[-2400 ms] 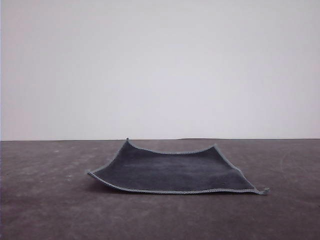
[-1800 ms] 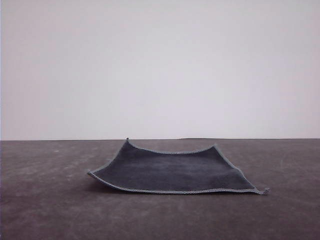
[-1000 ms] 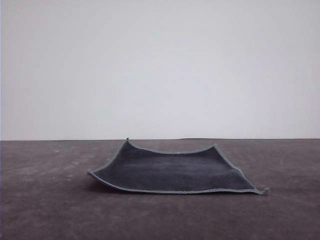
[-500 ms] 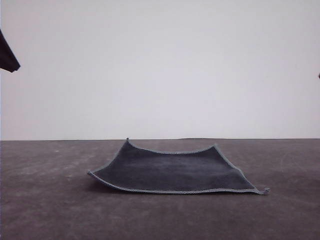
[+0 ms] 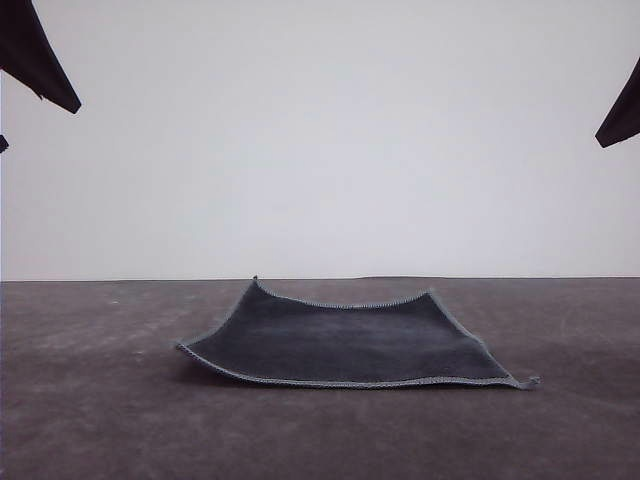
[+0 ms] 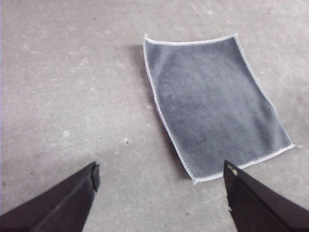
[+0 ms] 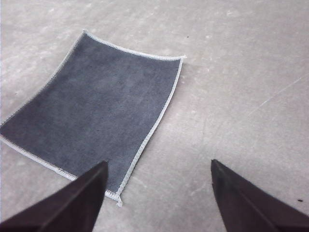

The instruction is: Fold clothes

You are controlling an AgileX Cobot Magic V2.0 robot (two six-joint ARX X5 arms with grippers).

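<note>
cloth (image 5: 345, 345) flat on table (image 5: 90, 420), dark grey face up, unfolded, roughly centre of table in front view. pale stitched edging all round. far two corners curled up a little, near edge slightly lifted off surface at left corner. small tag poking out at near right corner (image 5: 530, 381), about 4 o'clock from cloth middle. thin sliver of purple visible along left edge.

left gripper (image 6: 159, 176) spread wide, two dark fingers (image 6: 72, 193) well apart, nothing between them but bare table. hovering above table, not touching cloth. in left wrist view cloth (image 6: 215, 104) at about 1 o'clock from the gap between fingers, nearest corner just beside right-hand finger tip in picture. in front view dark left finger tip (image 5: 40, 60) at upper left edge, 10 o'clock from cloth, high and well apart.

right gripper (image 7: 159, 169) also spread wide, fingers (image 7: 77, 198) well apart, empty. above table, clear of cloth. in right wrist view cloth (image 7: 96, 108) at about 11 o'clock from the gap, tagged corner (image 7: 118, 200) just beside one finger, part of cloth edge hidden behind that finger. in front view dark right finger tip (image 5: 622, 115) at upper right edge, 2 o'clock from cloth, high and well apart.

table grey-brown, scuffed, faint pale scratch (image 7: 273, 96). plain pale wall (image 5: 320, 140) behind.
</note>
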